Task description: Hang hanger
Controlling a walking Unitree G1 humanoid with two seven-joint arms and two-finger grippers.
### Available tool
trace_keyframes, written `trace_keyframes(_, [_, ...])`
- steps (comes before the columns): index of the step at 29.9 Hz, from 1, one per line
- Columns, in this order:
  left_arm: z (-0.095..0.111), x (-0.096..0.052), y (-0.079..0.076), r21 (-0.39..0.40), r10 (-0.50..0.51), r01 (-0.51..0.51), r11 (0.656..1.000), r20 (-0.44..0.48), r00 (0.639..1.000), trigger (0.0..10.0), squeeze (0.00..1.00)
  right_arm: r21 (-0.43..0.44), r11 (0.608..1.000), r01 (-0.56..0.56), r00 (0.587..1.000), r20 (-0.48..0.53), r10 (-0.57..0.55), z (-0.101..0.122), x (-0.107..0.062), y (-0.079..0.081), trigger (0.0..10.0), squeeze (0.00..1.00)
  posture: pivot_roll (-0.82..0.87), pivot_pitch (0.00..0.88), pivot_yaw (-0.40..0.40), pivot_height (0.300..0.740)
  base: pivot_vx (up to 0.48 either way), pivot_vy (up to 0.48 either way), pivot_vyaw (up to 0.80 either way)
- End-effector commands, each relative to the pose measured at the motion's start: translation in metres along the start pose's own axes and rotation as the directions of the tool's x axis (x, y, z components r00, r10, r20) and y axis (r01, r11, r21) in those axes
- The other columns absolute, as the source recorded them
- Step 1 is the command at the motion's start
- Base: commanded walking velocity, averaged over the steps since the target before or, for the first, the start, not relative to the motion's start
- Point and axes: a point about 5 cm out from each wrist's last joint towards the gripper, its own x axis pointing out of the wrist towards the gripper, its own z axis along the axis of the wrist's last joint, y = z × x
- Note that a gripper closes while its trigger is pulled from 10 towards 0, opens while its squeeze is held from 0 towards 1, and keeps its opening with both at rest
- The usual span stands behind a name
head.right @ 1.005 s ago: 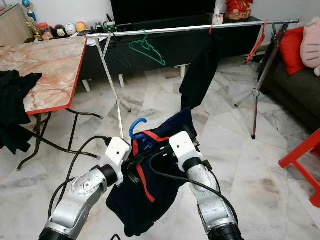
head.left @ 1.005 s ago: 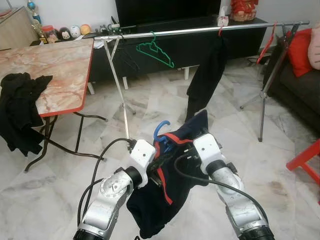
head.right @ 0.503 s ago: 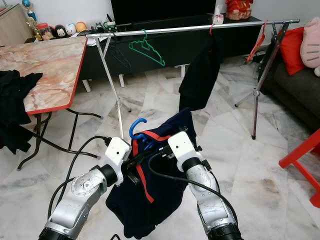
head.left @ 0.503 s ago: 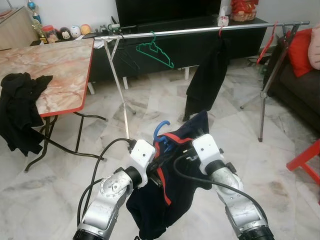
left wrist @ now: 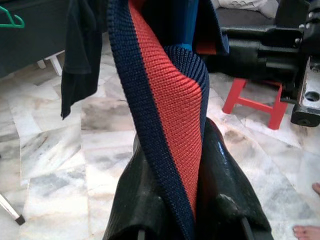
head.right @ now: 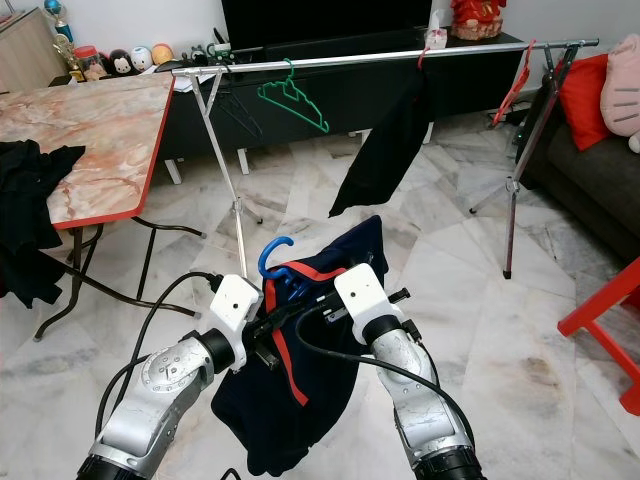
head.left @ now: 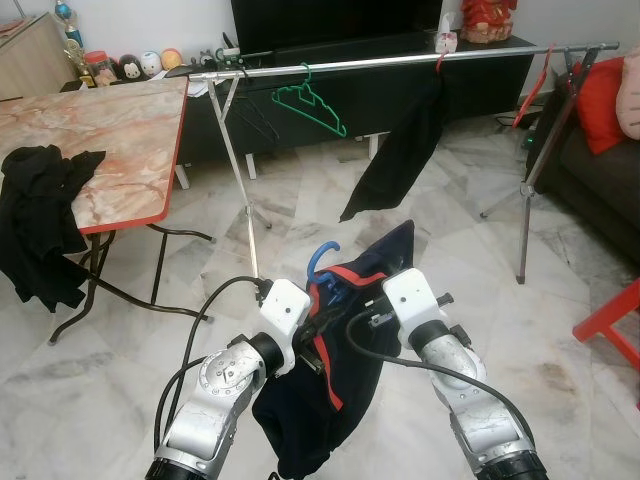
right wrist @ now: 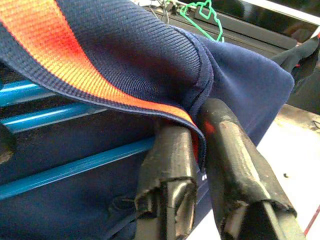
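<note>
Left eye view has a blue hanger (head.left: 322,262) low in the middle, its hook curling up out of a navy garment (head.left: 330,400) with a red-orange ribbed collar. The garment hangs from the grippers between the two silver arms, its lower part drooping above the marble floor (head.left: 330,205). The left gripper (left wrist: 192,170) is clamped on the ribbed collar, the band pinched between its two black fingers in the left wrist view. The right gripper (right wrist: 200,155) pinches the collar's edge too, just beside the hanger's blue bars.

Open floor lies ahead, between the robot and a silver clothes rail (head.left: 400,62) that runs across the room on thin tripod legs. A green hanger (head.left: 312,103) hangs on the rail's left part; a black garment (head.left: 395,160) hangs further right, its lower end swung out to the left. A marble-topped table with a red edge (head.left: 120,140) stands at the left, black cloth (head.left: 40,225) draped over its near corner. A red stool (head.left: 610,325) sits at the right edge.
</note>
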Motion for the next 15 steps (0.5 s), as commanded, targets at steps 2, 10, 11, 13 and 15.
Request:
trace_keyframes(2, [0.001,-0.005,0.001,0.068,-0.020,0.022,0.997,-0.024,1.000,10.0,0.00,-0.001,1.000,-0.018,1.000,0.007,0.018,0.004,0.003,0.000,0.0,0.00,-0.14,0.000,0.045,0.740,0.000,0.000,0.00])
trace_keyframes(10, [-0.010,-0.018,0.012,0.163,-0.014,0.037,0.986,-0.139,0.990,10.0,0.00,-0.019,1.000,-0.017,1.000,-0.010,0.017,0.004,0.006,-0.004,0.0,0.00,-0.14,0.000,0.046,0.740,0.000,0.000,0.00])
trace_keyframes(11, [-0.010,-0.018,0.012,0.164,-0.014,0.037,0.986,-0.139,0.990,10.0,0.00,-0.019,1.000,-0.017,1.000,-0.010,0.017,0.004,0.006,-0.004,0.0,0.00,-0.14,0.000,0.046,0.740,0.000,0.000,0.00])
trace_keyframes(13, [-0.014,-0.028,0.020,0.201,-0.010,0.049,0.978,-0.189,0.982,10.0,0.00,-0.029,0.999,-0.023,1.000,-0.019,0.022,0.004,0.007,-0.006,0.0,0.00,-0.14,0.000,0.043,0.740,0.000,0.000,0.00])
trace_keyframes(15, [-0.017,-0.041,0.028,0.232,-0.012,0.071,0.970,-0.247,0.969,10.0,0.00,-0.042,0.998,-0.041,0.999,-0.033,0.039,0.004,0.008,-0.007,0.0,0.00,-0.13,0.000,0.043,0.740,0.000,0.000,0.00])
